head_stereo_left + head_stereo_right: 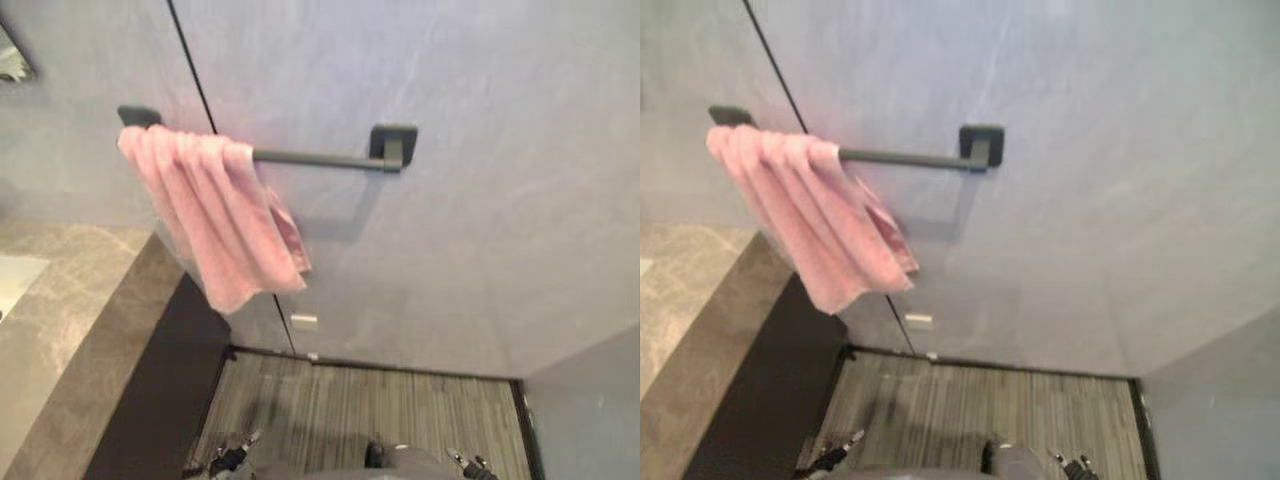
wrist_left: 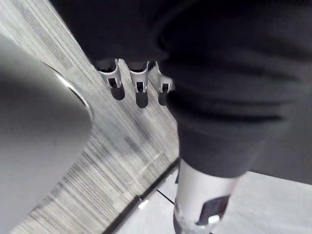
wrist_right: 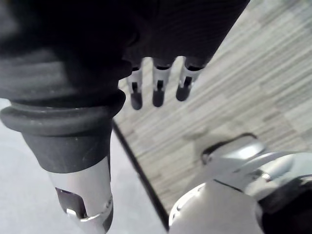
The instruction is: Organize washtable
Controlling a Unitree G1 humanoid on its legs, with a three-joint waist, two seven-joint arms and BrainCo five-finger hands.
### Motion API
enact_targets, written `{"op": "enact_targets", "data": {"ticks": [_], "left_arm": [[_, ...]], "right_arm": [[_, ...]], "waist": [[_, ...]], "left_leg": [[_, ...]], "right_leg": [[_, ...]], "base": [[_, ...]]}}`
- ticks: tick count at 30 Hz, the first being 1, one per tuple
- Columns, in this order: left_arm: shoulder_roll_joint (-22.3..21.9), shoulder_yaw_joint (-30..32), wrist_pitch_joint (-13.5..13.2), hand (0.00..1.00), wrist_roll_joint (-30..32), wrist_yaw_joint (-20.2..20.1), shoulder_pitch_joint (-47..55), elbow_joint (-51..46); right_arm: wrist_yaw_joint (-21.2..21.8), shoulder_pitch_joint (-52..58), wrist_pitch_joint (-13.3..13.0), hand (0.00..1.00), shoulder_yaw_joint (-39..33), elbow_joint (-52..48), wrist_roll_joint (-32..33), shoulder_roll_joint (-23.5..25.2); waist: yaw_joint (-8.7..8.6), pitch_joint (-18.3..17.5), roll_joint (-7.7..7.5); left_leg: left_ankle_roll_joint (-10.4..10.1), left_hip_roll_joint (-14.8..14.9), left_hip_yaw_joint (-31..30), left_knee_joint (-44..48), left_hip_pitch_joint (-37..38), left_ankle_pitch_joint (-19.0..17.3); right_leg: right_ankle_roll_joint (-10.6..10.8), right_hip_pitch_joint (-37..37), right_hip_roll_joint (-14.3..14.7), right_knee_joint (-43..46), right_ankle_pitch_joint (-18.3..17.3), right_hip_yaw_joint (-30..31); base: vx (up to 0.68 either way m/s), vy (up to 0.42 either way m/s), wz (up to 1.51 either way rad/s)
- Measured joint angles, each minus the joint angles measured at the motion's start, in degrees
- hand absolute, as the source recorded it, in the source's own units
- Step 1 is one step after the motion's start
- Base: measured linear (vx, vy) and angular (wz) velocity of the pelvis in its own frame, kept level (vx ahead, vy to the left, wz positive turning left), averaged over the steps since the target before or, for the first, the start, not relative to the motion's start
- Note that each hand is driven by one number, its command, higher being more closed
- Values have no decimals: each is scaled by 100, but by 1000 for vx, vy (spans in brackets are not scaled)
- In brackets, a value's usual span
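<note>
A pink towel (image 1: 215, 215) hangs bunched over the left end of a black wall bar (image 1: 315, 158), its lower edge just above the corner of the stone washtable (image 1: 70, 310) on the left. My left hand (image 2: 139, 85) hangs low over the striped floor with straight fingers and holds nothing. Likewise, my right hand (image 3: 157, 87) hangs open over the floor. Both hands sit far below the towel, the left hand (image 1: 232, 460) and right hand (image 1: 468, 465) at the bottom edge of the eye views.
A pale sink basin (image 1: 15, 280) is set in the washtable's far left. A dark cabinet front (image 1: 165, 390) drops from the counter to the striped floor (image 1: 380, 410). The grey wall carries a small white socket (image 1: 304, 322). Another wall closes the right corner.
</note>
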Motion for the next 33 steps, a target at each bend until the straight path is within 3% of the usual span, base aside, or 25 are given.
{"op": "enact_targets", "data": {"ticks": [1,3,5,6,7,8,9,11,13,15,23,33], "left_arm": [[33,-40,-11,0,-56,7,19,-9],[140,-312,-22,0,-228,25,25,-7],[260,-662,-47,0,-285,99,37,-3],[255,-728,-48,0,-288,128,45,22],[205,-843,-68,0,-347,154,59,34],[284,-856,-105,0,-483,148,39,160],[353,-911,-117,0,-480,163,26,218],[627,-1118,-155,0,-436,152,40,321],[703,-1179,-150,0,-420,139,-22,444],[729,-1393,-153,0,-407,142,-49,584],[687,-1783,-148,0,-208,139,-165,824],[702,-1784,-157,0,-152,107,-174,859]], "right_arm": [[-1,2,15,0,-25,23,-40,24],[1,-51,16,0,-31,85,-41,56],[11,-179,0,0,-38,230,-67,113],[12,-185,-4,0,-37,238,-81,93],[24,-181,-2,0,-30,239,-89,1],[-11,-271,13,0,-40,350,-92,-21],[-9,-208,13,0,-32,414,-95,17],[-18,-118,20,0,-42,520,-112,237],[-23,-79,21,0,-44,536,-173,263],[-68,-87,23,0,-55,567,-199,240],[-132,-251,55,0,-54,777,-517,45],[-171,-353,57,0,-43,961,-550,21]], "waist": [[28,7,-71],[105,11,-160],[143,-11,-270],[140,-34,-234],[156,-98,-80],[135,-109,-88],[120,-154,-156],[130,-273,-514],[113,-283,-565],[32,-316,-508],[-31,-400,-323],[-33,-367,-377]], "left_leg": [[46,34,389,-35,-79,-30],[-54,-168,588,-700,-174,-130],[-66,-701,313,-2514,-226,-63],[-109,-846,112,-3104,-233,167],[-134,-870,-172,-3617,-336,766],[-31,-938,-189,-3523,-308,1081],[-19,-1023,-124,-3658,-199,1094],[42,-1334,243,-4242,184,1118],[101,-1463,367,-4495,333,1160],[158,-1611,405,-4898,487,1275],[144,-1547,389,-5036,517,1385],[105,-1432,315,-5044,602,1410]], "right_leg": [[1,326,-102,-183,5,44],[2,588,-306,-294,5,199],[83,663,-606,-333,21,382],[218,679,-629,-376,13,463],[515,680,-578,-448,-98,592],[700,752,-629,-495,-137,795],[718,744,-694,-530,-59,802],[776,685,-994,-585,-103,1019],[765,622,-1075,-580,-93,1108],[769,548,-1144,-610,-93,1148],[897,580,-1049,-786,-89,1150],[819,724,-935,-877,-39,1088]], "base": [[326,-33,-13],[308,35,-27],[190,147,-45],[207,290,-55],[183,292,-71],[214,337,-70],[127,192,-61],[105,192,-64],[44,126,-43],[36,69,-18],[43,-52,-3],[-35,-47,1]]}}
